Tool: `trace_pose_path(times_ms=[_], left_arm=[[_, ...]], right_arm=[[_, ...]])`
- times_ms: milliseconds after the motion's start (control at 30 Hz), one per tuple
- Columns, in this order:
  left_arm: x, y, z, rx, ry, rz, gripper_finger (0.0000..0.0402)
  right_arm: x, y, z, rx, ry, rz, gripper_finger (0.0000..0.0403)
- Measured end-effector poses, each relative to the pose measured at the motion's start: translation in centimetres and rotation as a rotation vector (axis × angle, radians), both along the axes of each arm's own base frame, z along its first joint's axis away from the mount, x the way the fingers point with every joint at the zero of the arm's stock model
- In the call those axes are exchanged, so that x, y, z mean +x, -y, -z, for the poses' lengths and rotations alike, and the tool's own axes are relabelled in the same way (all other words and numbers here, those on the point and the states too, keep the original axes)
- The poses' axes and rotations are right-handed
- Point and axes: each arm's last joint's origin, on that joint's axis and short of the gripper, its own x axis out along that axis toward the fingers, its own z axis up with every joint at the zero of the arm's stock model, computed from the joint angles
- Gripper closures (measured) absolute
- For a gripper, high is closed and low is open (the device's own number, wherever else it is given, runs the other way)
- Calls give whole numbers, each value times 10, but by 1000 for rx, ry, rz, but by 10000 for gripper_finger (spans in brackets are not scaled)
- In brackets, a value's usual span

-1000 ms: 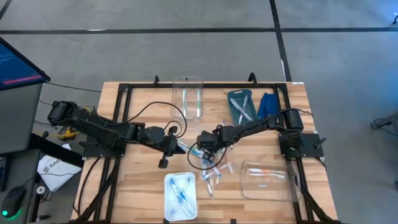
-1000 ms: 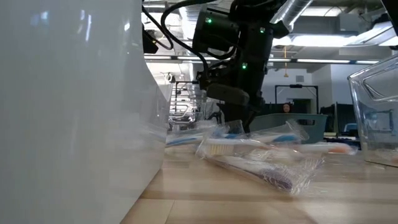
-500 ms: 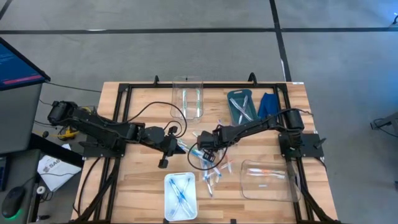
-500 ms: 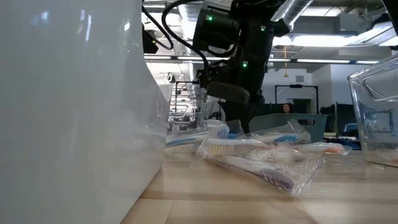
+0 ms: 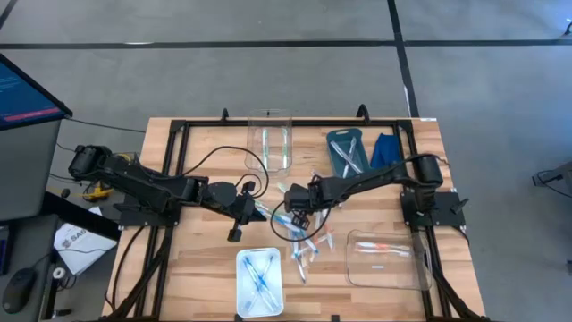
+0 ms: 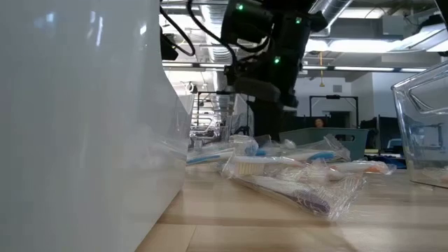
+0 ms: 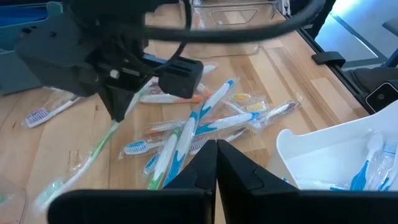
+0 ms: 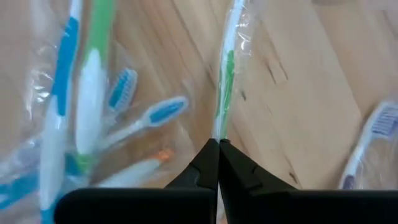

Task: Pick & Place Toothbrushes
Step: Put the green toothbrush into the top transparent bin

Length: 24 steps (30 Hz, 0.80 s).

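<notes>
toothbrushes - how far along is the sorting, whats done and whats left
Partly done. Some toothbrushes already lie in the containers: blue ones in the white tray, a few in the teal bin, green ones in the clear bin. In hand: the right gripper is shut on a green wrapped toothbrush above the pile. Left: the loose pile mid-table. The left gripper waits, shut, nearby.

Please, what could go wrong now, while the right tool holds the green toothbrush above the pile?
1. The right tool pinches the green toothbrush only at one end, so the hanging brush may swing or slip out.
2. The brush's clear wrapper could snag on the pile of toothbrushes just beneath and drag others along.
3. The left tool, shut, waits close to the same pile, so the two arms could bump.
</notes>
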Motion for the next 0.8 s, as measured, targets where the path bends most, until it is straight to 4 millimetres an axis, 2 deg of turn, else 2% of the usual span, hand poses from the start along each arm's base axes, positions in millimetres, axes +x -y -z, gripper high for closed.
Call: trace_pose_path(times_ms=[167,433,633,800], left_arm=[[0,0,0,1,0,0,400],[0,0,0,1,3,0,400],[2,0,-3,-6,39,0,400],[3,0,-5,-3,59,4,400]], right_arm=[[-7,2,-20,-45,34,14,402],[-23,1,-69,-142,185,36,402],[-37,-12,-110,-233,350,17,403],[-46,-27,-133,-302,463,-28,403]])
